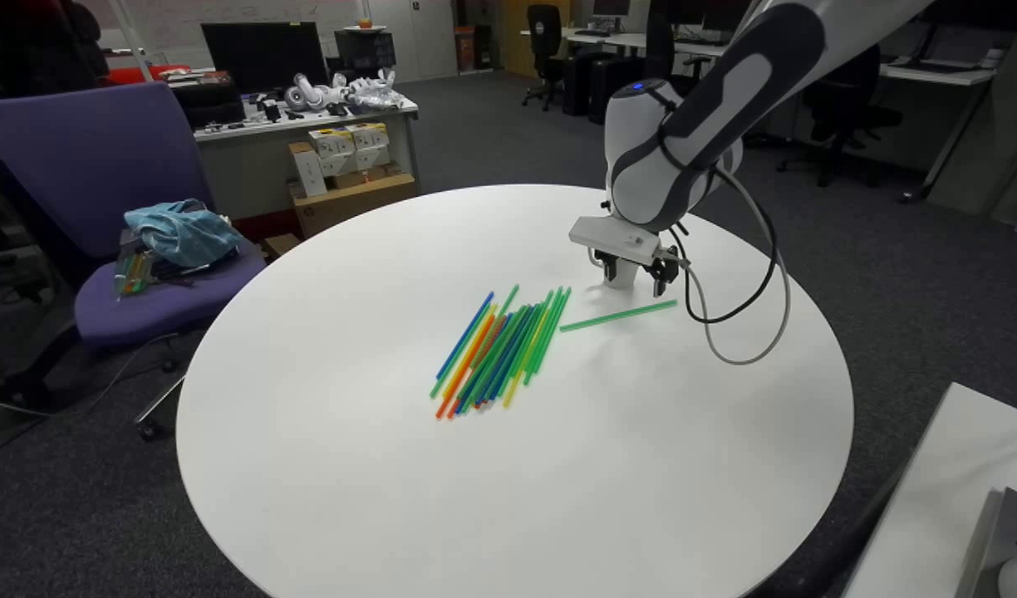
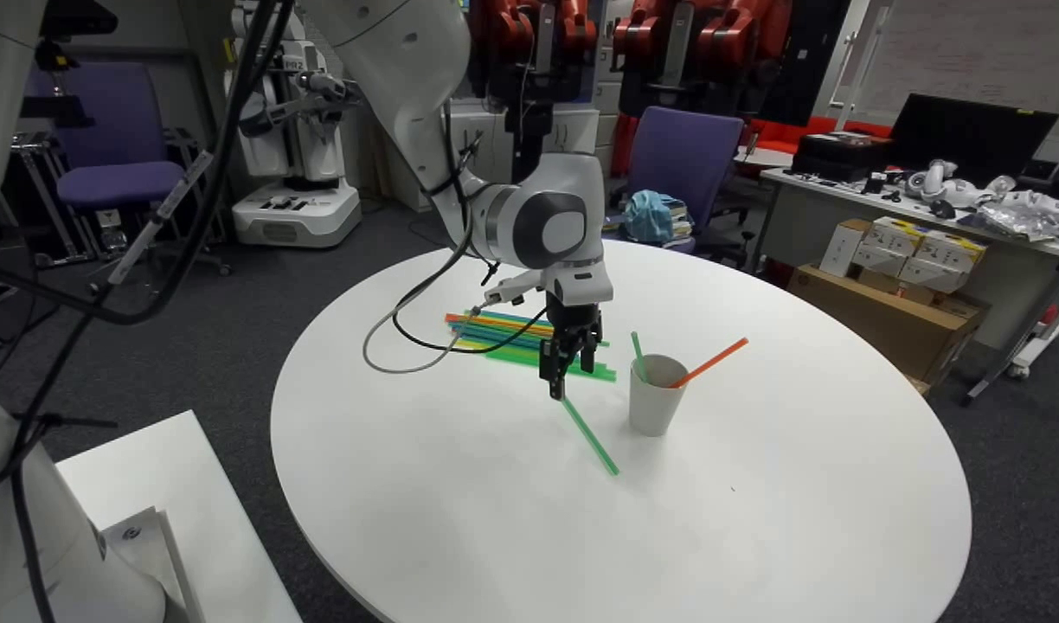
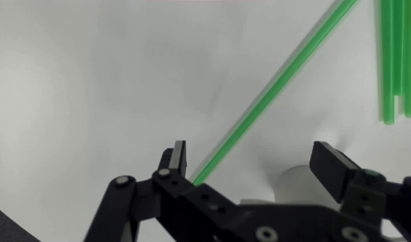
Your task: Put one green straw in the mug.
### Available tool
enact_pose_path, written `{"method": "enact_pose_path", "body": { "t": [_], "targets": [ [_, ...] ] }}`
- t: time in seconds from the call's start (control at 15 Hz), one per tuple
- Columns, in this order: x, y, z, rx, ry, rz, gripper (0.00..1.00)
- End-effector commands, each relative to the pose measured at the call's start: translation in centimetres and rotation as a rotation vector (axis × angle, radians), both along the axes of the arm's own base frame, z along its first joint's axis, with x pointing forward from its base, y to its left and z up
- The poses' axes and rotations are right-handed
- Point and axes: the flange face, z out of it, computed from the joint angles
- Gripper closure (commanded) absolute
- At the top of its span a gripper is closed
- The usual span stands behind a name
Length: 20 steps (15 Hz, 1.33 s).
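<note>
In an exterior view, right of the heaped coloured plastic straws point(image 2: 519, 348), my gripper point(image 2: 573, 382) points down, spread wide, empty. Near it a thin loose green plastic straw point(image 2: 591, 437) lies on the white tabletop point(image 2: 495, 493); I'd rotate square across it and pinch low, clear of the white ceramic mug point(image 2: 655, 411), which holds a slim green straw point(image 2: 638, 356) and an orange straw point(image 2: 711, 362).
</note>
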Motion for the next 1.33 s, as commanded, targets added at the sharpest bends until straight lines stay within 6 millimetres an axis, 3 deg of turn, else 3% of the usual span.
{"method": "enact_pose_path", "body": {
  "t": [0.0, 0.73, 1.27],
  "targets": [
    [2.0, -0.8, -1.1, 0.018, -0.013, 0.025, 0.00],
    [3.2, -0.1, -4.5, 0.032, -0.005, 0.033, 0.00],
    [3.5, -1.1, -6.7, 0.001, -0.031, -0.200, 0.00]
  ]
}}
